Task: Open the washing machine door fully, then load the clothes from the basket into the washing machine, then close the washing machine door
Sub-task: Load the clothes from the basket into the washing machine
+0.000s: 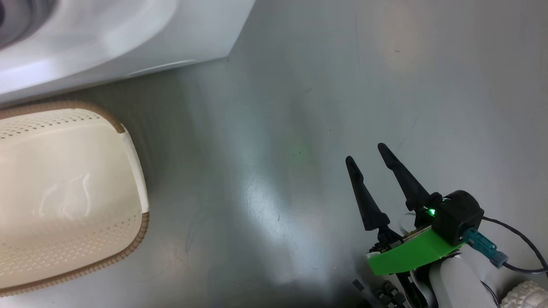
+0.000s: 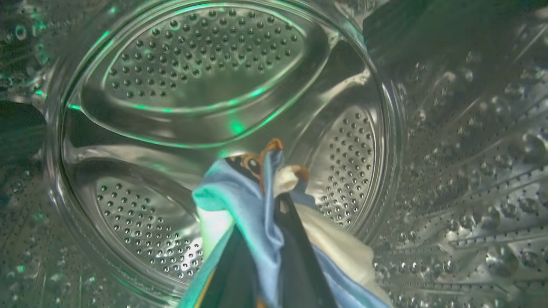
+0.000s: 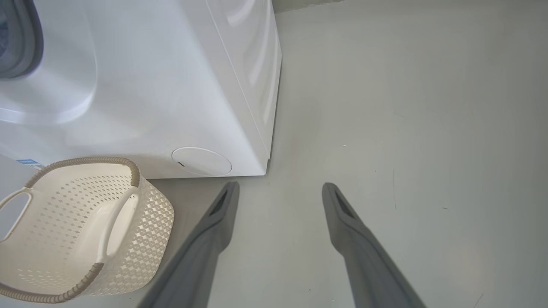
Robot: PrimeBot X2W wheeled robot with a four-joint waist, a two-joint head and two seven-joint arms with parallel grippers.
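In the left wrist view my left gripper (image 2: 274, 201) is inside the washing machine's steel perforated drum (image 2: 205, 68), shut on the clothes (image 2: 252, 209): light-blue fabric with a brown bear print and cream-white parts draped over the fingers. The white washing machine (image 1: 107, 38) fills the head view's top left, and its front and round filter cap (image 3: 201, 161) show in the right wrist view. The cream basket (image 1: 64, 192) with its brown rim stands on the floor before the machine, its inside bare (image 3: 64, 226). My right gripper (image 1: 368, 154) hangs open above the floor, right of the basket (image 3: 278, 188). The door is out of view.
Glossy grey floor (image 1: 299, 128) stretches to the right of the machine and basket. A grey-blue gasket edge (image 3: 25, 42) shows at the machine's opening. A cable (image 1: 522, 239) trails from my right wrist.
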